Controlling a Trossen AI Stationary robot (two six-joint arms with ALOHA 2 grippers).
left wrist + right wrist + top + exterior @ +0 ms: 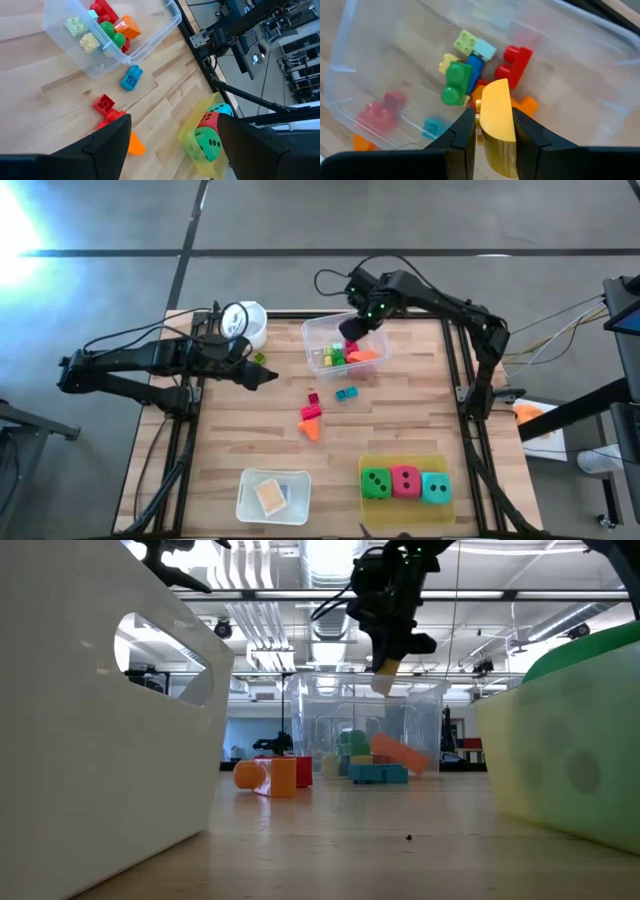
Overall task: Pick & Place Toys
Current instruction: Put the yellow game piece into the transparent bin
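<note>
- The left pincer [268, 377] hangs over the wooden counter [400, 430] with its fingers [107, 145] spread wide and nothing between them.
- Just behind this pincer stands a white cup [246, 323], and a small green block [260, 358] lies on the counter close beside it.
- Ahead of its fingertips lie a red block [104, 103], an orange piece [135, 145] and a blue block [132, 78], all loose on the counter between the two pincers.
- Farther ahead and to one side of the left pincer, a yellow tray [405, 505] holds three dotted dice in a row: green [376, 482], red [406, 480] and teal [436, 487].
- A white tray [272, 496] with a flat tan tile [270, 496] sits at the near edge of the counter, well apart from both pincers.
- The right pincer [495, 122] is closed narrowly on a yellow block [497, 117], one finger [461, 132] pressed on each side of it.
- It holds that block in the air over the clear plastic tub [318, 330], above the rim in the low view.
- Directly below the right pincer, inside the tub, lie a green block [456, 82], a pale green block [465, 41], a light blue block [484, 49], a red block [516, 61] and an orange block [526, 105], bunched together.
</note>
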